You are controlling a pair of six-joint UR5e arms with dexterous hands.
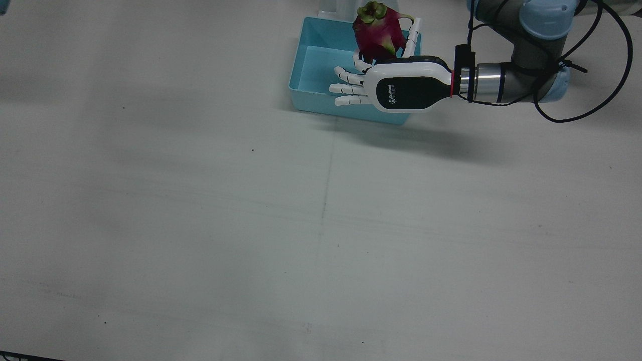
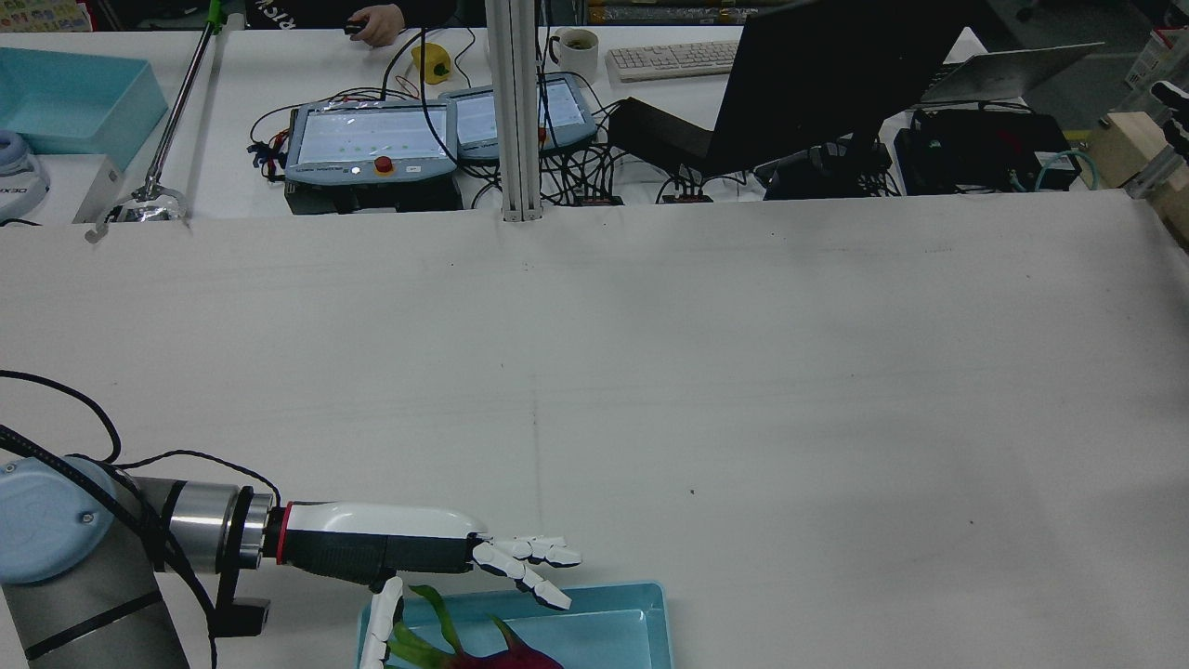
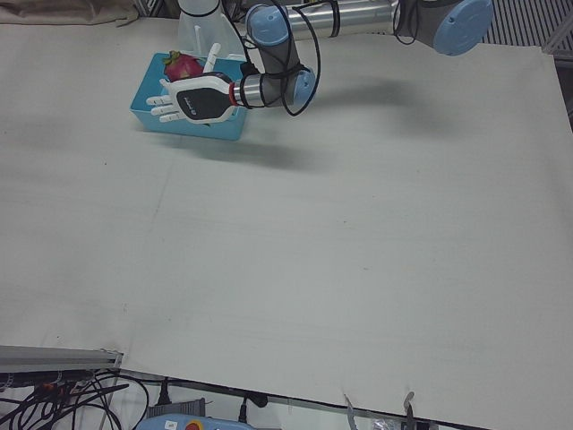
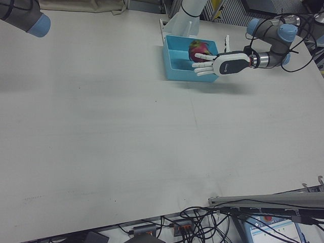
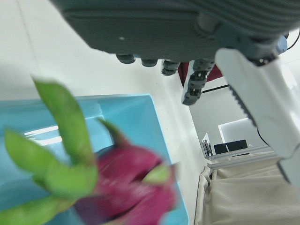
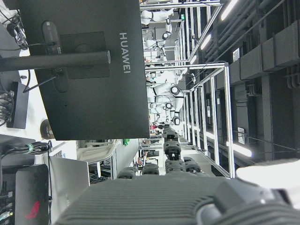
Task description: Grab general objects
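Over blue bin (image 1: 306, 75), my left hand (image 1: 396, 85) hovers, fingers (image 1: 348, 89) spread flat and straight, thumb (image 1: 412, 37) splayed out, holding nothing. Dragon fruit (image 1: 378, 32) sits at bin's pedestal side, between thumb and fingers; contact not clear. Rear view: fruit (image 2: 506, 655) below palm, green scales near thumb. Right hand (image 6: 187, 199): its palm, straight fingers and part of thumb visible in own camera. Table (image 1: 200, 225) white.
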